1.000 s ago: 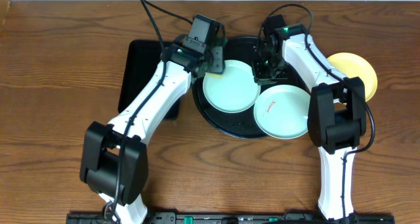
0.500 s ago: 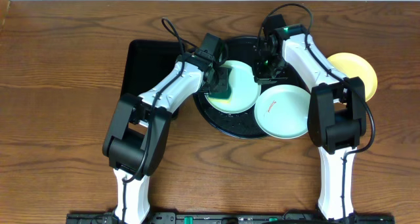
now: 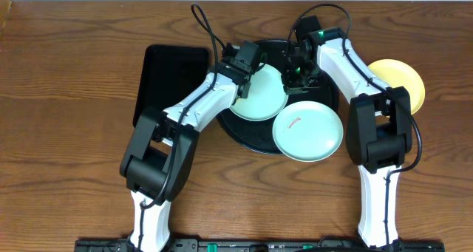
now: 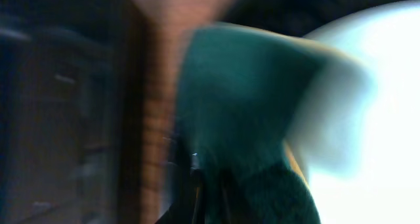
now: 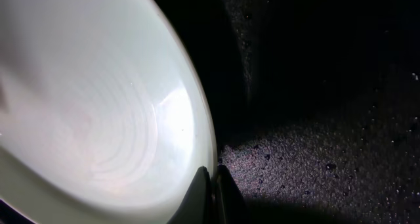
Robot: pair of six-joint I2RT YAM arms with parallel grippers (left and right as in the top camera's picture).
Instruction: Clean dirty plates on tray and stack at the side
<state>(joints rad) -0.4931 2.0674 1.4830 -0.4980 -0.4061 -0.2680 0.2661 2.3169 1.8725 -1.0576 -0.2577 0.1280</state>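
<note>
The round black tray (image 3: 325, 97) sits mid-table. A clean-looking pale mint plate (image 3: 259, 97) lies on its left half. My right gripper (image 3: 295, 75) is shut on that plate's far right rim; in the right wrist view the fingers (image 5: 213, 181) pinch the rim of the plate (image 5: 98, 99). A second mint plate (image 3: 310, 134) with a red smear (image 3: 295, 121) overlaps the tray's front right rim. The pale yellow plate (image 3: 405, 82) lies on the table to the right. My left gripper (image 3: 246, 63) is at the first plate's far left edge, shut on a green sponge (image 4: 243, 119).
A smaller rectangular black tray (image 3: 166, 82) lies left of the round tray. The left wrist view is blurred; it shows wood (image 4: 164, 86) between the trays. The tray's grainy black floor (image 5: 315, 152) is speckled with droplets.
My left gripper has carried the sponge down to the mint plate's far left edge. The smeared plate has slid a little left and toward the front. The right gripper has not moved.
</note>
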